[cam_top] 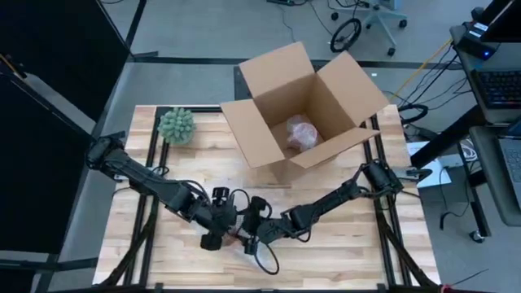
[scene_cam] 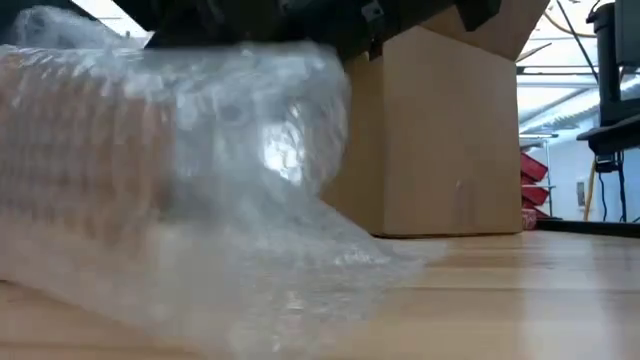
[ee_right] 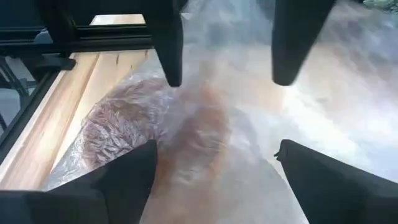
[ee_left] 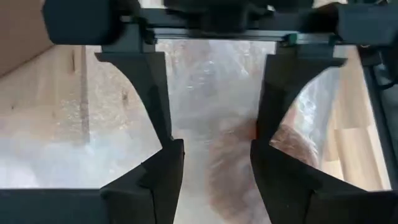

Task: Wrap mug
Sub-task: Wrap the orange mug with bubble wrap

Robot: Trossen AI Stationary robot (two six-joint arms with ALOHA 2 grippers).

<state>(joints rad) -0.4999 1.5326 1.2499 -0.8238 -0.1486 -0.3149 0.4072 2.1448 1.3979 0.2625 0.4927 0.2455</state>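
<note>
Both jaws parted, bubble-wrapped mug [ee_right: 134, 127] lying between them

No legible text, labels, brands, numbers or signs in any view.

The plain brown cardboard box [cam_top: 303, 106] shows unprinted flaps and walls from above, and its side facing the low camera is equally bare. The clear bubble wrap sheet [scene_cam: 190, 180] carries no marking. The light wooden slatted table top [cam_top: 342, 244] has no stamp or sticker. The dark gripper fingers [ee_left: 158, 180] seen in the wrist views show no lettering. Items in the background room are too small to read.
</note>
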